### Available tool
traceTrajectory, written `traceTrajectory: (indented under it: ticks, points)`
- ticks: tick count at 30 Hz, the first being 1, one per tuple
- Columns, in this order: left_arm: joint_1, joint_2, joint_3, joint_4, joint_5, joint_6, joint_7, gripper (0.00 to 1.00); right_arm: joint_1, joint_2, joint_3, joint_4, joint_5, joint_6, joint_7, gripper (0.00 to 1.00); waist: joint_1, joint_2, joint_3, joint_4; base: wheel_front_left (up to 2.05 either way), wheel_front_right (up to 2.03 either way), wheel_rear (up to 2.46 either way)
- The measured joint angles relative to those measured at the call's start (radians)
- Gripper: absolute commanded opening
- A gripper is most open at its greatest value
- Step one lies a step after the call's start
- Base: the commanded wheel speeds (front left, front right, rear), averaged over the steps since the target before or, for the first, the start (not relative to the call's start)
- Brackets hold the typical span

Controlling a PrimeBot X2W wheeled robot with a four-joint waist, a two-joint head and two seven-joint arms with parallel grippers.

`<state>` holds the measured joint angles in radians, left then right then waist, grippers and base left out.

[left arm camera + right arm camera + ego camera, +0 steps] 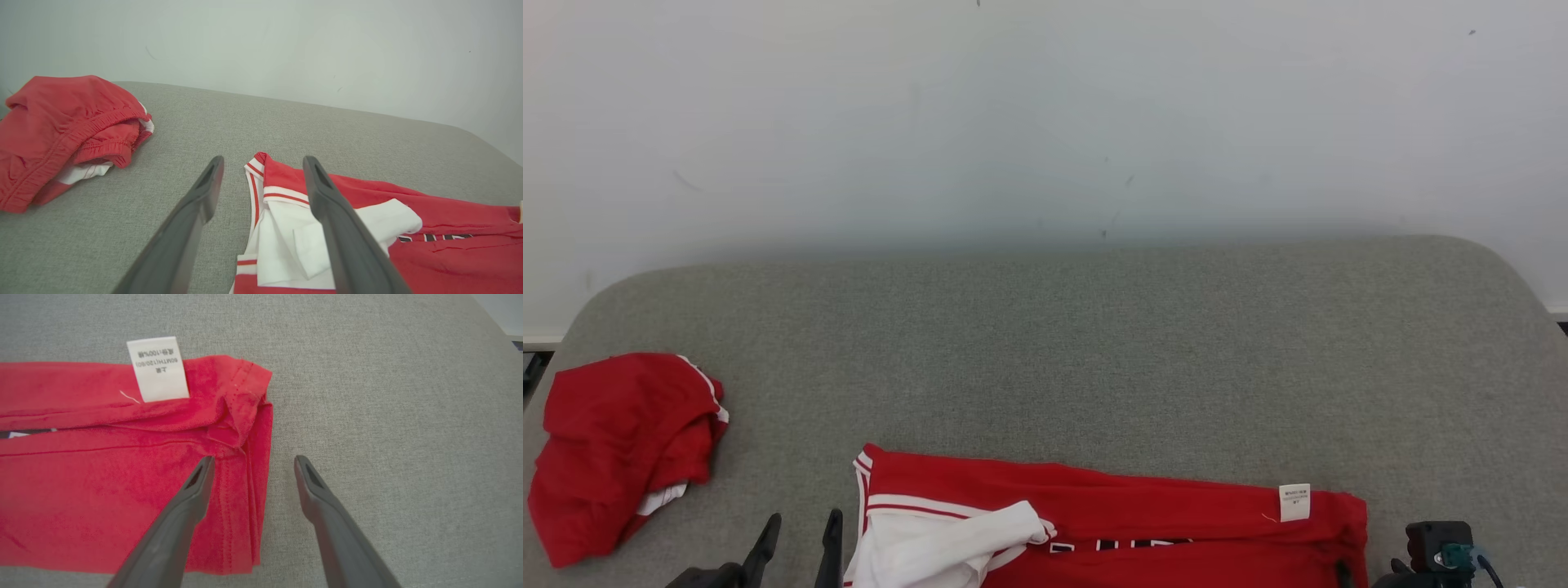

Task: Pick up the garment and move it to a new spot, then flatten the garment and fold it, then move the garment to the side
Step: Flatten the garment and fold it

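The garment (1135, 514), a red top with white trim, was seen stretched in a long band along the near edge of the grey table (1094, 343), so the pick-up and the move to a new spot were judged to be done. It was laid fairly flat, with a white sleeve (964, 539) turned over the red at its left end and a white label (1294, 502) exposed near its right end. From the doubled hem at that end, a first lengthwise fold was judged to have been made, though this could not be settled from the pictures. The left gripper (263, 163) was held with its jaws wide apart and nothing between them, poised at the garment's left end, one finger above bare table and the other above white cloth. The right gripper (253, 461) was likewise spread and empty, set astride the right hem, one finger over red cloth and the other over table. No cloth was gripped by either. The crosswise folds and the move to the side were judged to be left. Red shorts (621, 449) were seen bunched at the table's left edge, well apart from the garment.
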<state>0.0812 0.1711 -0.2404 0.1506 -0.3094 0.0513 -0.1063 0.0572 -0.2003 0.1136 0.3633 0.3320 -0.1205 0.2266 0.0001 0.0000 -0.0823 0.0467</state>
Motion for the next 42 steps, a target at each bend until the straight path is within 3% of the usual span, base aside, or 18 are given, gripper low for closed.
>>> traceTrajectory:
  ticks: [6, 12, 19, 20, 21, 23, 29, 36, 42]
  points:
    - [-0.022, -0.003, -0.007, 0.021, 0.003, -0.008, -0.001, 1.0, -0.071, 0.031, -0.026, 0.105, -0.001, -0.003, 0.014, 1.0, 0.0, 0.0001, 0.03, 0.037, 0.0, 0.0, 0.0]
    - [-0.023, 0.0, -0.007, 0.026, 0.003, -0.009, -0.001, 1.0, -0.086, 0.043, -0.06, 0.104, 0.001, -0.003, -0.024, 1.0, 0.0, 0.0, 0.025, 0.039, 0.0, 0.0, 0.0]
    - [-0.026, 0.003, -0.019, 0.025, 0.003, -0.017, 0.0, 1.0, -0.126, 0.063, -0.084, 0.2, 0.01, -0.004, -0.021, 1.0, 0.0, 0.0, 0.049, 0.049, 0.0, 0.0, 0.0]
    - [-0.026, 0.005, -0.018, 0.025, 0.003, -0.017, 0.0, 1.0, -0.134, 0.068, -0.086, 0.212, 0.011, -0.004, -0.014, 0.87, 0.0, 0.0001, 0.051, 0.051, 0.0, 0.0, 0.0]
    - [-0.028, 0.005, -0.017, 0.025, 0.003, -0.017, 0.0, 1.0, -0.135, 0.07, -0.089, 0.219, 0.011, -0.004, -0.009, 0.18, -0.0002, 0.0, 0.052, 0.053, 0.0, 0.0, 0.0]
    - [-0.029, 0.005, -0.017, 0.026, 0.003, -0.016, 0.0, 1.0, -0.152, 0.079, -0.101, 0.24, 0.011, -0.004, 0.004, 0.0, -0.0002, 0.0, 0.051, 0.056, 0.0, 0.0, 0.0]
    - [-0.029, 0.005, -0.012, 0.028, 0.002, -0.016, 0.0, 1.0, -0.175, 0.083, -0.155, 0.244, 0.018, -0.003, 0.011, 0.0, -0.0002, 0.0001, 0.049, 0.051, 0.0, 0.0, 0.0]
    - [-0.029, 0.005, -0.01, 0.03, 0.002, -0.016, 0.0, 1.0, -0.267, -0.041, -0.31, 0.257, 0.034, -0.004, 0.02, 0.0, -0.0001, 0.0, 0.046, 0.041, 0.0, 0.0, 0.0]
    - [-0.029, 0.003, -0.027, 0.031, 0.002, -0.017, 0.0, 1.0, -0.293, -0.084, -0.429, 0.301, 0.019, -0.004, 0.018, 0.0, -0.0001, 0.0, 0.043, 0.044, 0.0, 0.0, 0.0]
